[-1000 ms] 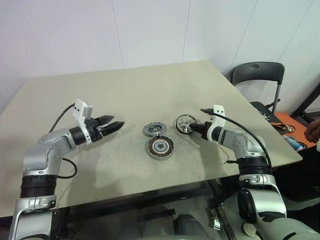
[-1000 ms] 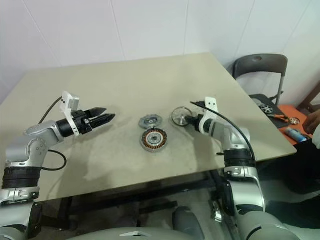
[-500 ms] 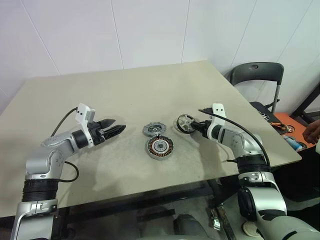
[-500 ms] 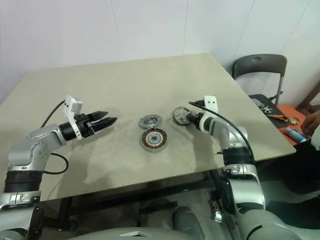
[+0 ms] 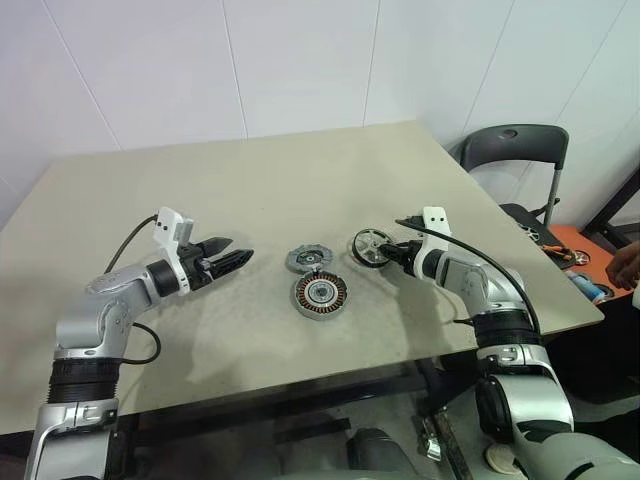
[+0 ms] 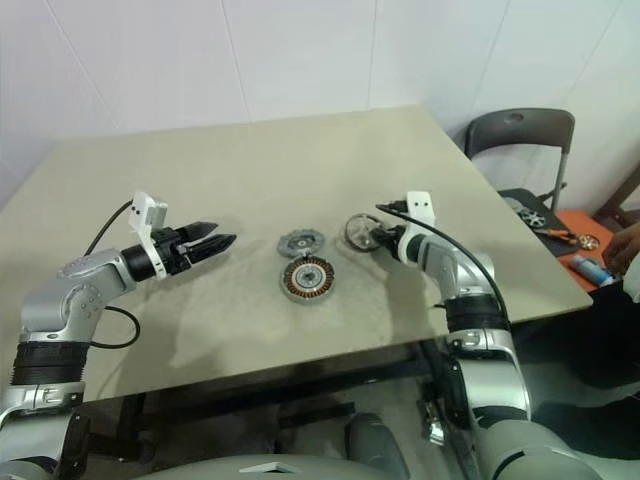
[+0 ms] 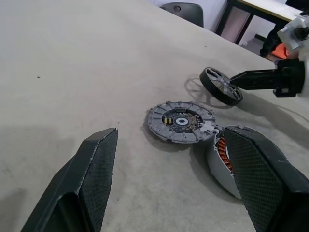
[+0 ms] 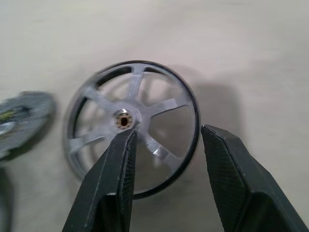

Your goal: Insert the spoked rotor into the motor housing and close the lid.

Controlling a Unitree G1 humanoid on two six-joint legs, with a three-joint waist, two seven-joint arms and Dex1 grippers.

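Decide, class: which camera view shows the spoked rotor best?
The right wrist view: the spoked rotor shows its hub, spokes and dark rim clearly, with the right gripper straddling its rim. The left wrist view shows it tilted on edge; the eye views show it small.

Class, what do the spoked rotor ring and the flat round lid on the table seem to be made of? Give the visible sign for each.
Spoked rotor ring: probably machined metal, with shiny silver spokes that glint and a dark outer rim.
Flat round grey lid: likely cast or machined metal, dull matte grey, ribbed edge; the small parts at its centre may be electronics.
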